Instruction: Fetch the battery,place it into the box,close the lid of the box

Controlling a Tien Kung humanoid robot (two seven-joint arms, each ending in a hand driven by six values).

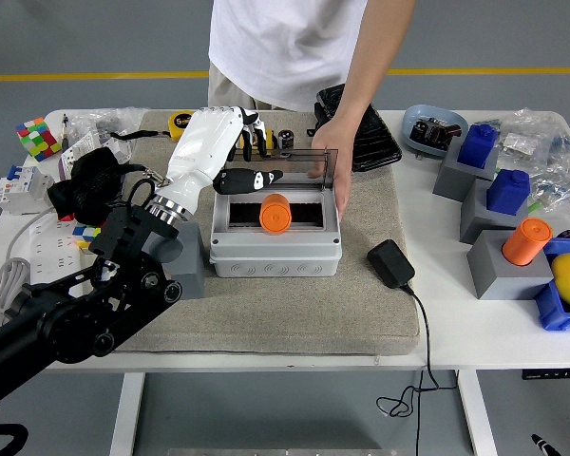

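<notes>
Head view: battery (275,213) in box (275,249) (lid up)

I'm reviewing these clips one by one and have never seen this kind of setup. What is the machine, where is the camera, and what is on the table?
The camera sits high on the robot, looking down over a white table. The black arm from the left ends in a white five-fingered left hand, open and holding nothing, above a grey box. An orange battery lies inside the box. Across the table a person's hand holds the box's clear lid upright. Around lie tape measures, a puzzle cube, a black adapter and blue and grey holders. The right arm is out of view.
</notes>
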